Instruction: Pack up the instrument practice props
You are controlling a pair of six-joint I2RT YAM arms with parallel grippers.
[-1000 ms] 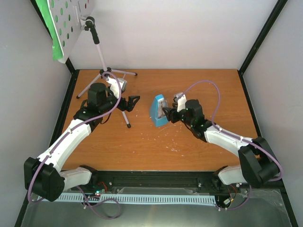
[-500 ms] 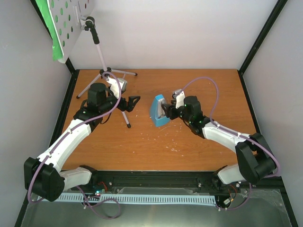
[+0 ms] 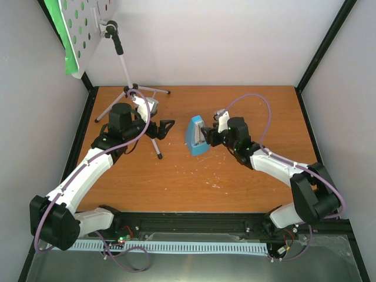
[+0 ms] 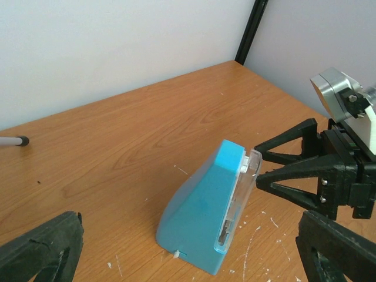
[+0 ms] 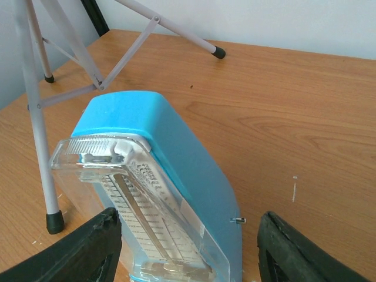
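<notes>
The small blue metronome point(image 3: 194, 136) stands mid-table, its clear front point(image 5: 135, 194) facing my right gripper point(image 3: 207, 138). That gripper is open; its jaws straddle the metronome's front end, with a visible gap on the right side in the right wrist view point(image 5: 185, 252). My left gripper point(image 3: 166, 127) is wide open and holds nothing. It hangs beside a leg of the silver music stand point(image 3: 121, 59) and faces the metronome's blue side point(image 4: 202, 217). The stand's perforated tray point(image 3: 88, 26) is at the far left corner, with a green page point(image 3: 61, 32) on it.
The tripod legs point(image 5: 36, 111) spread over the far left of the table, and one black foot point(image 5: 54, 222) rests close to the metronome. Another foot tip point(image 4: 20, 140) shows in the left wrist view. White scuffs mark the wooden table point(image 3: 235, 176). Walls enclose three sides.
My right gripper has moved only slightly, toward the far side. The left arm has not moved.
</notes>
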